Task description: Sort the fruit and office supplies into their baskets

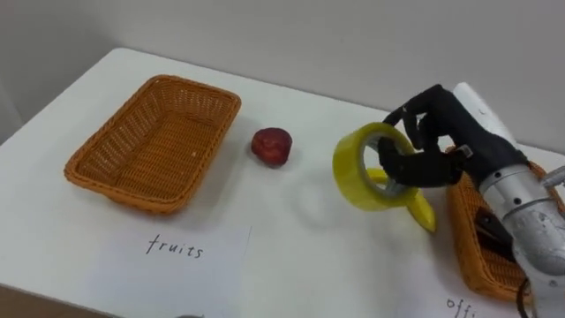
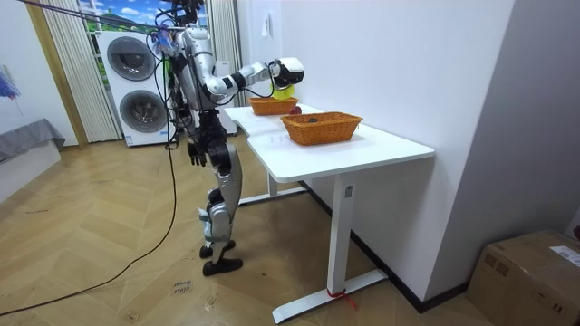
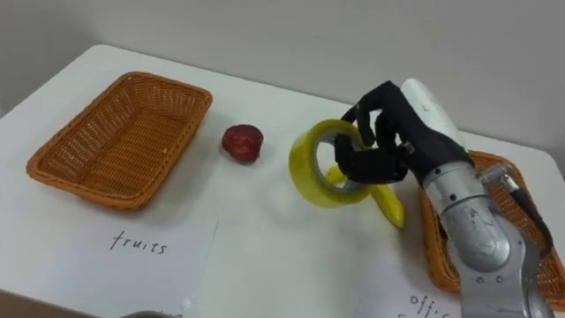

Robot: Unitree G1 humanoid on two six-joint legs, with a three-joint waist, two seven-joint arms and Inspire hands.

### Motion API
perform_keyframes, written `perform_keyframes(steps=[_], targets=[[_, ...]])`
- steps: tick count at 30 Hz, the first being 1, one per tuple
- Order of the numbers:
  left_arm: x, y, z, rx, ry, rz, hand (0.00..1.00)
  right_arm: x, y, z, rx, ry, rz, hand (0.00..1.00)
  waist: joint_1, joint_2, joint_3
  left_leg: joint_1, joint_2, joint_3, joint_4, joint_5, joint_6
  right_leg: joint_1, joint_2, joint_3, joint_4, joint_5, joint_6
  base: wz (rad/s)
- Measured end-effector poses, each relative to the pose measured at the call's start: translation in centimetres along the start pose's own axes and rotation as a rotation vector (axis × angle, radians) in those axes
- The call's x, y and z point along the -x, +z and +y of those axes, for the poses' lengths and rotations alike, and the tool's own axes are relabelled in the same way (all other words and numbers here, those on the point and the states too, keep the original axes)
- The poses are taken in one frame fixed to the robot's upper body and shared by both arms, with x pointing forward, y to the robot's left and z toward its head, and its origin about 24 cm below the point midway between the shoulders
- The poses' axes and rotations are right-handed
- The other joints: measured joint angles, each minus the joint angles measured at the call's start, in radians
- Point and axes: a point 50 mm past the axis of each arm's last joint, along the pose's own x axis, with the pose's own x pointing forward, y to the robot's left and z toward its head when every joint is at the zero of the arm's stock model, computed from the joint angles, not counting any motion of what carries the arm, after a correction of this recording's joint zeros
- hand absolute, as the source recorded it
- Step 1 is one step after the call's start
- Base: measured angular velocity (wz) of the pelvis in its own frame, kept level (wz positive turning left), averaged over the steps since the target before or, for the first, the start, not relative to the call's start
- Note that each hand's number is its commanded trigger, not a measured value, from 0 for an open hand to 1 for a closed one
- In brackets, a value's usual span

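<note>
Head pair: we look steeply down from the robot's head onto the white rectangular desk (image 1: 291, 238), close in, facing the pale wall beyond its far edge. The two eyes sit side by side and share the empty orange wicker basket (image 1: 154, 141), the small dark-red fruit (image 1: 272, 146) and the black right hand (image 1: 441, 132); everything lies further left in the right eye.

Room camera: we stand well off on the wood-plank floor (image 2: 91, 235), beyond the desk's near end, seeing the whole robot. All three views share the desktop.
</note>
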Motion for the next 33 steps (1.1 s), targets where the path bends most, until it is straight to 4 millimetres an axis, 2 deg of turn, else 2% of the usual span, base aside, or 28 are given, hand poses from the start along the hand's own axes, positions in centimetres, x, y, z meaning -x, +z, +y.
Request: perform_keyframes(steps=[3, 7, 9, 13, 18, 21, 25, 27, 29, 30, 33], targets=[[0.1, -0.1, -0.3, 0.005, -0.006, 0.002, 0.0, 0.0, -0.1, -0.2, 0.0, -0.044, 0.002, 1.0, -0.009, 0.007, 0.0002, 0.0, 0.0, 0.0, 0.0, 0.001, -0.001, 0.0, 0.0, 0.0, 0.0, 0.0, 0.0, 0.0], [0.1, 0.0, -0.4, 0.006, -0.009, 0.001, 0.0, 0.0, -0.7, -0.6, -0.008, -0.105, 0.014, 1.0, -0.016, 0.002, -0.002, -0.001, 0.001, 0.002, 0.0, 0.001, -0.002, 0.0, 0.001, 0.0, 0.0, 0.0, 0.0, 0.0], [0.1, 0.0, -0.5, 0.007, -0.011, 0.0, 0.0, 0.1, -1.7, -1.3, -0.039, -0.164, 0.042, 1.0, -0.019, -0.004, -0.0045, -0.001, 0.001, 0.003, 0.0, 0.001, -0.002, 0.0, 0.0, 0.0, 0.001, 0.0, 0.0, 0.0], [0.1, -0.1, -0.4, 0.009, -0.011, 0.002, 0.0, 0.5, -3.7, -2.2, -0.103, -0.263, 0.112, 1.0, -0.031, -0.009, -0.0034, -0.001, 0.001, 0.005, 0.0, 0.001, -0.001, -0.002, -0.001, -0.001, 0.003, 0.0, 0.0, 0.0], [0.1, -0.3, -0.3, 0.019, -0.005, 0.01, 0.0, 0.9, -5.9, -2.0, -0.11, -0.315, 0.214, 1.0, -0.073, -0.005, -0.0044, 0.001, 0.001, 0.014, -0.001, 0.0, 0.0, -0.003, -0.001, 0.0, 0.002, 0.0, 0.0, -0.04], [0.1, -0.2, 0.1, 0.045, 0.008, 0.009, 0.0, 1.2, -6.8, -2.1, -0.109, -0.348, 0.253, 1.0, -0.093, -0.008, -0.0069, 0.001, 0.001, 0.018, -0.001, 0.0, 0.0, -0.005, -0.001, 0.0, 0.002, 0.0, 0.0, -0.06], [0.1, -0.1, 0.2, 0.046, 0.006, 0.004, 0.0, 1.6, -7.5, -2.9, -0.115, -0.405, 0.282, 1.0, -0.098, -0.012, -0.0103, 0.002, 0.002, 0.032, -0.003, 0.0, 0.0, -0.017, -0.001, 0.0, 0.005, 0.0, 0.0, -0.1], [0.1, -0.3, 0.1, 0.047, -0.004, 0.01, 0.0, 2.0, -7.8, -3.6, -0.125, -0.443, 0.296, 1.0, -0.101, -0.019, -0.0114, 0.002, 0.003, 0.036, -0.003, 0.0, 0.0, -0.018, -0.001, -0.001, 0.005, -0.001, 0.0, -0.07], [0.1, -0.4, 0.2, 0.05, -0.005, 0.014, 0.0, 2.2, -8.3, -3.8, -0.122, -0.456, 0.312, 1.0, -0.106, -0.029, -0.0061, 0.002, 0.003, 0.036, -0.003, 0.0, 0.0, -0.017, -0.001, -0.001, 0.004, -0.001, 0.0, 0.0], [0.1, -0.4, 0.3, 0.061, -0.002, 0.016, 0.0, 2.4, -8.9, -3.9, -0.12, -0.458, 0.339, 1.0, -0.109, -0.039, -0.0097, 0.002, 0.003, 0.036, -0.003, 0.0, 0.0, -0.017, -0.001, 0.0, 0.005, -0.001, 0.0, 0.0], [0.0, -0.8, 0.5, 0.089, -0.008, 0.032, 0.0, 2.7, -10.0, -3.9, -0.108, -0.449, 0.387, 1.0, -0.116, -0.055, -0.0086, 0.003, 0.004, 0.036, -0.002, 0.0, 0.0, -0.016, -0.001, 0.001, 0.006, -0.001, 0.0, 0.0]])
